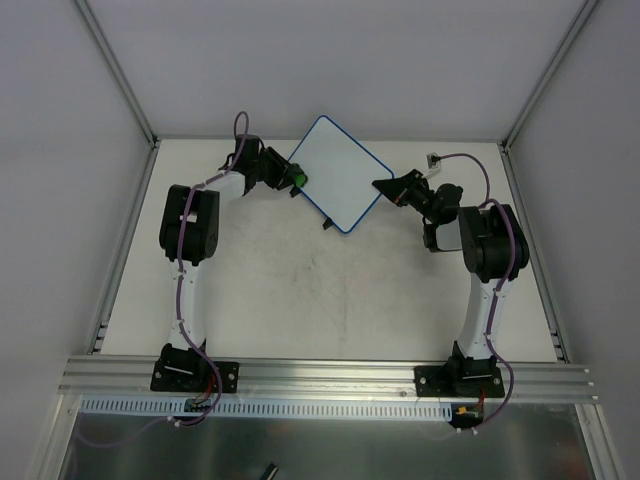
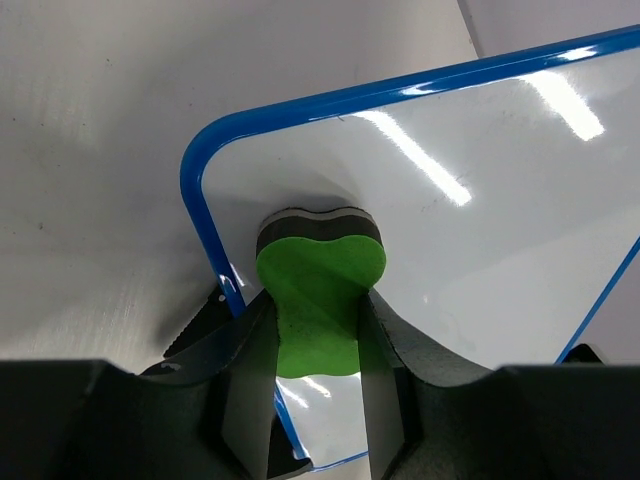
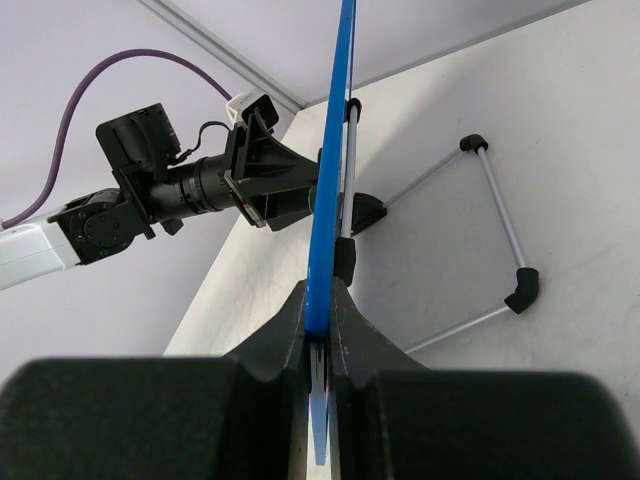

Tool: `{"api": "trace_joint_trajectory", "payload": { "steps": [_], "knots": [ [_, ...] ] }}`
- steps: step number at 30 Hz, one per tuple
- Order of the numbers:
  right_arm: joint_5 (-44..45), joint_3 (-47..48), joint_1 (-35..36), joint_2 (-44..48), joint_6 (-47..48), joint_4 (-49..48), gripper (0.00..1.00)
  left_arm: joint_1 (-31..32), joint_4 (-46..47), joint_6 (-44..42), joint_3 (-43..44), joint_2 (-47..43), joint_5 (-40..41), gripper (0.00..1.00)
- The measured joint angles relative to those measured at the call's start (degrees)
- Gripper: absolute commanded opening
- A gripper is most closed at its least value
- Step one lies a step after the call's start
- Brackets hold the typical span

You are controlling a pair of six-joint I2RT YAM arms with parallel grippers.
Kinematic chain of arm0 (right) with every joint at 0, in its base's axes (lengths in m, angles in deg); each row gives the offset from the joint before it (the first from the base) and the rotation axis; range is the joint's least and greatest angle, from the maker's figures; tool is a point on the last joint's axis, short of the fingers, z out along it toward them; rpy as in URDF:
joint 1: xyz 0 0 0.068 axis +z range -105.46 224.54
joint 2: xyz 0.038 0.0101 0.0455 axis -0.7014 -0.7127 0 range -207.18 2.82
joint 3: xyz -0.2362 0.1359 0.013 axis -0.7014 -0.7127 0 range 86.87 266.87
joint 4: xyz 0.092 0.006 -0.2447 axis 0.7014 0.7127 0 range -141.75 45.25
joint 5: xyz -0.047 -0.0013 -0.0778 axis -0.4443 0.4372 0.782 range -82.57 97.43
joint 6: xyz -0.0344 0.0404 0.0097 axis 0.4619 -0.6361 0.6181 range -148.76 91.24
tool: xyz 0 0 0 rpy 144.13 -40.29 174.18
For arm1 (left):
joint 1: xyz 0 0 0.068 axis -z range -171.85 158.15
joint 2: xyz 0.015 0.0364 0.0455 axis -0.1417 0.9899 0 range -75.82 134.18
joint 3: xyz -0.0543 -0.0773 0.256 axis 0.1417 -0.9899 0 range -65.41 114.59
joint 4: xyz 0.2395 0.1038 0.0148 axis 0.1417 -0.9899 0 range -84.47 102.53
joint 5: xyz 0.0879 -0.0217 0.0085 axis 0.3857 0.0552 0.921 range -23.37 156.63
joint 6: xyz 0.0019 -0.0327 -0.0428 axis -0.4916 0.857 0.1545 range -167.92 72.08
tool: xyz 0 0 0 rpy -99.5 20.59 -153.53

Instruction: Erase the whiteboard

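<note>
The whiteboard (image 1: 336, 172), white with a thin blue rim, stands tilted at the back middle of the table. Its face (image 2: 480, 210) looks blank in the left wrist view. My left gripper (image 1: 291, 178) is shut on the green bone-shaped eraser (image 2: 318, 300), whose dark felt presses on the board near its rounded corner. My right gripper (image 1: 384, 187) is shut on the board's right edge; in the right wrist view the blue rim (image 3: 328, 200) runs edge-on between the jaws. A black foot (image 1: 327, 224) shows under the board.
The board's wire stand (image 3: 495, 215) with black corner pieces lies on the table behind the board. The left arm's wrist (image 3: 170, 185) shows beyond the board. Metal frame posts (image 1: 120, 75) and white walls enclose the table's back corners.
</note>
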State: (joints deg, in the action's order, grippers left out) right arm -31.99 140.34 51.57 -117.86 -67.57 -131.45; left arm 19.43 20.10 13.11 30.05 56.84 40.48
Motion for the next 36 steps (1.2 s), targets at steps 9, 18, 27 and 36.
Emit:
{"api": "trace_joint_trajectory", "payload": {
  "steps": [9,18,27,36],
  "knots": [
    [0.0,0.2,0.0,-0.1,-0.1,0.2,0.00,4.1,0.6,-4.2,-5.0,-4.0,2.7,0.00],
    [0.0,0.6,0.0,-0.3,-0.2,0.5,0.00,11.5,-0.2,-8.1,-7.8,-7.2,2.0,0.00],
    [-0.2,1.3,-0.3,-0.9,-0.8,0.7,0.00,16.1,-3.7,-15.6,-4.1,-7.4,3.8,0.00],
    [-0.3,1.5,-0.3,-0.9,-0.8,1.1,0.00,24.0,-10.3,-27.3,3.4,-7.1,13.1,0.00]
  ]
}}
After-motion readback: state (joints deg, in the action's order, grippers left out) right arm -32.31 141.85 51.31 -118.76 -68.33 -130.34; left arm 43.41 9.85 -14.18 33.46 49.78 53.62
